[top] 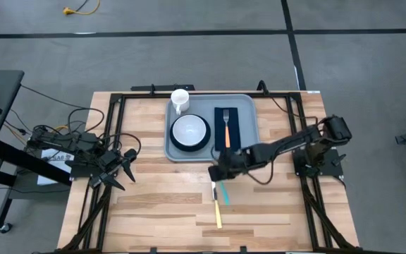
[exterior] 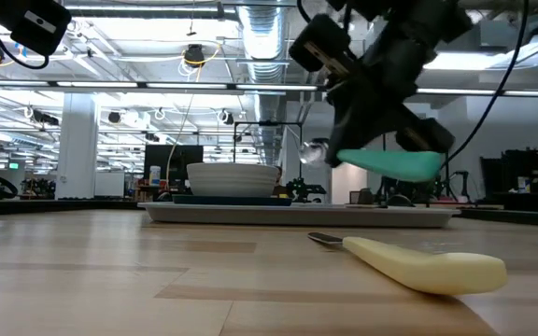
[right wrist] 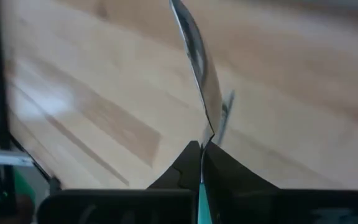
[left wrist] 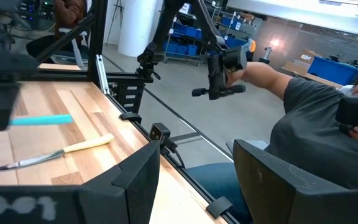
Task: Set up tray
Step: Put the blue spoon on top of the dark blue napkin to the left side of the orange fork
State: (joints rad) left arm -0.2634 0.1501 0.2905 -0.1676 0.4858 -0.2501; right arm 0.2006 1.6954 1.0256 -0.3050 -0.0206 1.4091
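The grey-blue tray (top: 249, 121) lies at the table's far middle. It holds a white bowl (top: 189, 130) on a dark plate, a white mug (top: 180, 100), and a dark napkin (top: 235, 120) with an orange-handled fork (top: 227, 131) on it. My right gripper (top: 220, 173) hovers just in front of the tray's near edge, shut on a teal-handled spoon (exterior: 390, 163). A yellow-handled knife (top: 217, 210) lies flat on the wood below it. My left gripper (top: 122, 166) waits open at the table's left edge. My right gripper pinches the spoon between its two fingers where the teal handle meets the metal neck (right wrist: 202, 151). The fingers slant down from the right. The metal end (right wrist: 194, 50) sticks out ahead of them. The handle (exterior: 395, 164) trails behind, lifted clear of the table and roughly level.
Bare wood lies in front of the tray, except for the knife (exterior: 428, 266). Black frame rails (top: 111, 134) run along both sides of the table. A person (left wrist: 303, 112) sits beyond the table's edge in the left wrist view.
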